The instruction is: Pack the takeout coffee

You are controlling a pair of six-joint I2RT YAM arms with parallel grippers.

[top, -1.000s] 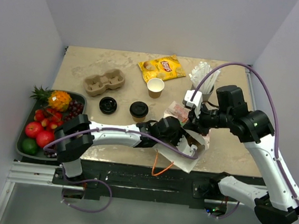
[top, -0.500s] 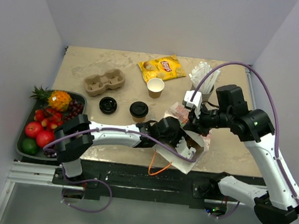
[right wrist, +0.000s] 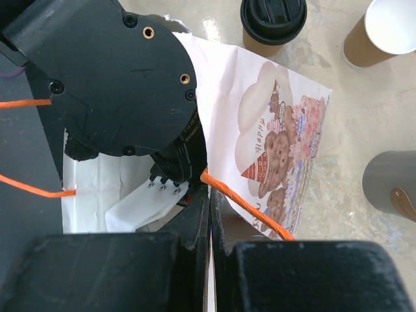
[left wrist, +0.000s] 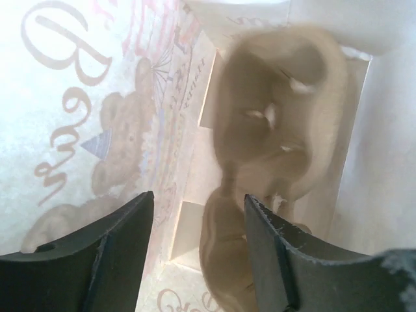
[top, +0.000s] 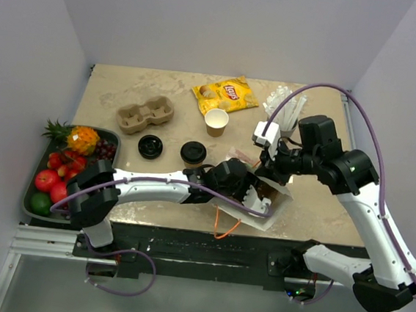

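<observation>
You've got the tan table [top: 119, 88] filling the middle of the top view, with both arms reaching in from the bottom edge to the white bear-print paper bag [top: 265, 209] at lower centre right. The left gripper [left wrist: 198, 198] is down inside the bag's mouth. Its fingers [left wrist: 123, 253] are spread apart with nothing between them, and below them a tan moulded shape [left wrist: 279, 117] lies on the bag's floor, too blurred to name for sure. The right gripper [right wrist: 209, 195] is closed tight, pinching the bag's upper edge next to the orange handle [right wrist: 250, 208]. The fruit tray [top: 27, 190] sits at the left edge. The yellow chip bag [top: 226, 95] is at upper centre, and the empty pulp carrier [top: 145, 114] is left of it. The grey straw cup [top: 282, 111] stands at upper right, just above the right gripper. The takeout coffee is outside the bag, on the table. The lidded coffee cup [top: 193, 153] stands upright just left of the bag, near the left arm's wrist. The open paper cup [top: 216, 121] stands above it, below the chip bag. The loose black lid [top: 150, 147] lies flat left of the lidded cup, apart from it.
</observation>
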